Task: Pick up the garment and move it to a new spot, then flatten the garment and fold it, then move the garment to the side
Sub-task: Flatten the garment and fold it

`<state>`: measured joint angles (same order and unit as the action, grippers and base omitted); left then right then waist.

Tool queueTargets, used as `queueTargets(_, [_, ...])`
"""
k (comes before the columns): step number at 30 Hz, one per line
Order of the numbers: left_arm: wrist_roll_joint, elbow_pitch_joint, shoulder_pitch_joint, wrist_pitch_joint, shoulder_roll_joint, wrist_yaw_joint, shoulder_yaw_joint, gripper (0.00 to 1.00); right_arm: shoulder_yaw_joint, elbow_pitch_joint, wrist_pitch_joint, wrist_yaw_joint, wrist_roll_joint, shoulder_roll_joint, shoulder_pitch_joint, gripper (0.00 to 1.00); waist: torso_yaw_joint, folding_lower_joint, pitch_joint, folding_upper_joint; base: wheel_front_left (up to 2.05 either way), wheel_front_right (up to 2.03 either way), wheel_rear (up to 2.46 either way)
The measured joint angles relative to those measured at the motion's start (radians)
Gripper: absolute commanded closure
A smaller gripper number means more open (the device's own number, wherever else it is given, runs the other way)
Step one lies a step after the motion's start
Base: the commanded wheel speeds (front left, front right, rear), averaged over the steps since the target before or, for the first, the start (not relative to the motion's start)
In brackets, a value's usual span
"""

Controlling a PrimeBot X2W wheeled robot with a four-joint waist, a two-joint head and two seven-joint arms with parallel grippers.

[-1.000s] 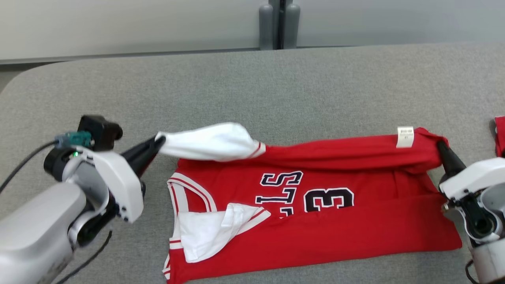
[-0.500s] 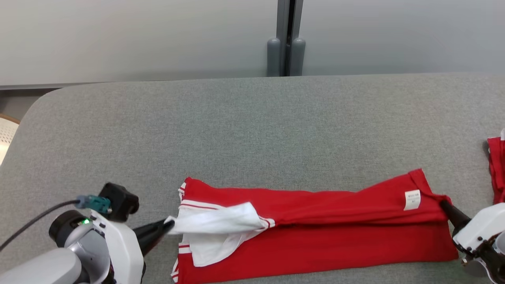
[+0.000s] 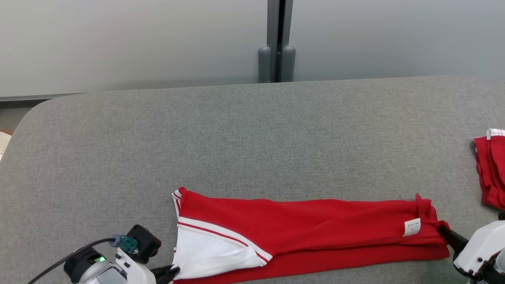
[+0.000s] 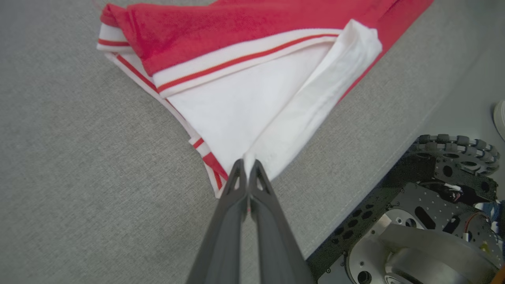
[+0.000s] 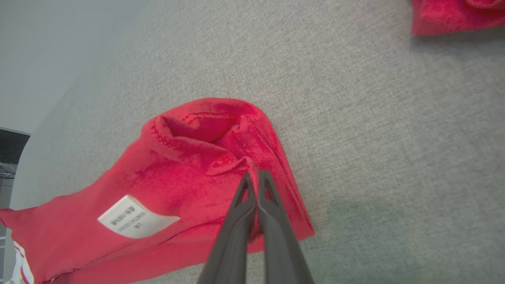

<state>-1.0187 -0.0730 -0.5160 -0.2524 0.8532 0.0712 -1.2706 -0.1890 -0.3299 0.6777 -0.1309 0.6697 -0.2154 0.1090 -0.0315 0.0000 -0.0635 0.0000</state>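
The left hand (image 4: pixel 247 162) at 7 o'clock is closed on the white corner of the shirt (image 3: pixel 315 221). The right hand (image 5: pixel 254 173) at 4 o'clock is closed on its red end.

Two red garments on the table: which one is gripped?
The long folded jersey with the white panel: left gripper pinches its white end, right gripper its red end. The other red garment, far to the right, lies apart, untouched.
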Motion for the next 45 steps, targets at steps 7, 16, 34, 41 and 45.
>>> queueTargets(7, [0.011, 0.043, 0.021, -0.004, -0.030, -0.017, -0.004, 1.00, -0.030, 0.035, 0.017, 0.000, -0.058, 0.037, -0.016, 1.00, 0.005, -0.0001, 0.004, 0.0000, 0.00, 0.00, 0.00])
queueTargets(16, [0.000, 0.065, 0.021, 0.032, -0.052, -0.027, 0.019, 1.00, -0.070, 0.050, -0.027, 0.000, -0.098, 0.046, -0.016, 1.00, 0.001, -0.0001, 0.007, 0.0000, 0.00, 0.00, 0.00])
queueTargets(34, [0.015, 0.100, 0.041, 0.111, -0.079, 0.022, 0.073, 0.00, -0.069, 0.091, -0.131, 0.000, -0.125, 0.024, -0.019, 0.00, 0.000, 0.0000, 0.028, 0.0000, 0.00, 0.00, 0.00])
queueTargets(41, [-0.035, 0.163, 0.057, 0.404, -0.161, 0.150, 0.262, 0.00, 0.055, 0.251, -0.363, 0.000, -0.126, 0.001, -0.050, 0.00, 0.006, 0.0000, 0.056, 0.0000, 0.00, 0.00, 0.00])
queueTargets(45, [-0.054, 0.188, 0.107, 0.505, -0.227, 0.190, 0.374, 0.00, 0.159, 0.310, -0.537, 0.000, -0.172, -0.028, -0.089, 0.00, 0.011, 0.0000, 0.070, 0.0000, 0.00, 0.00, 0.00])
